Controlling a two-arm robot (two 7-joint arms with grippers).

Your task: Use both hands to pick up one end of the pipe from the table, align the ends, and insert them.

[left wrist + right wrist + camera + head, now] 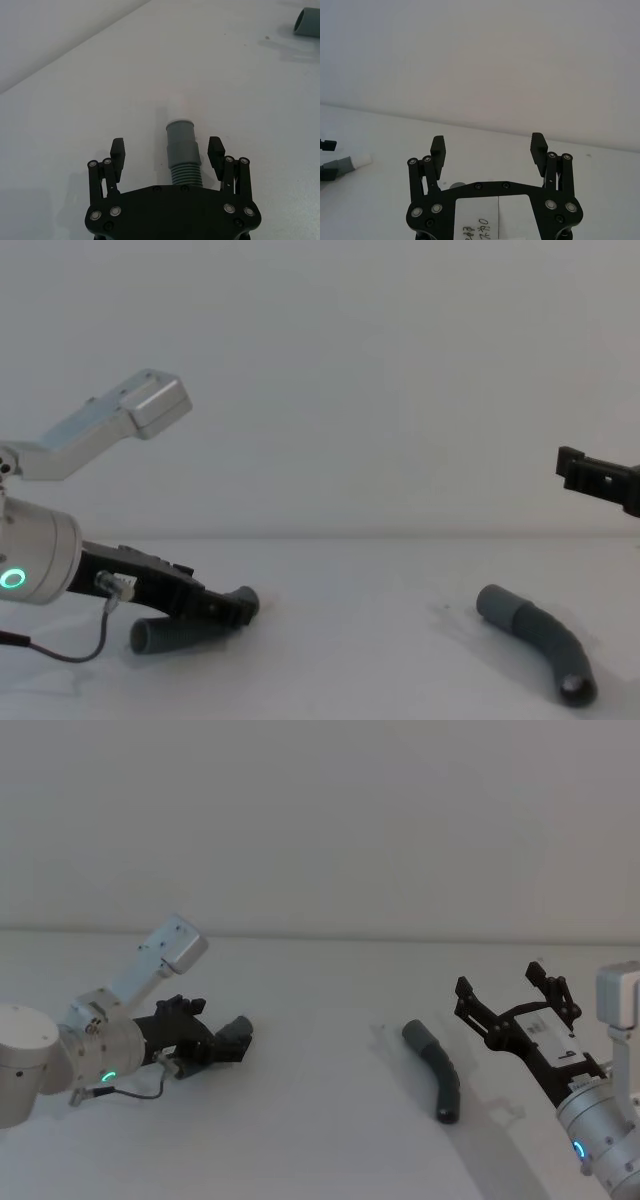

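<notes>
Table [320,1150]: two hose pieces lie on it, well apart, one on the left and one on the right.

Left piece [165,635]: flat on the table, between the fingers of the left gripper [167,147]. A finger stands off each side of it, with a gap on both sides. The cuff [181,135] sticks out past the fingertips, toward the table's middle.

Right piece [437,1070]: lies alone right of centre. Its cuffed end is farther from the robot and to the left; the other end is nearer the robot.

Right gripper [500,982]: right of the right piece, apart from it, above the table, fingers spread.
</notes>
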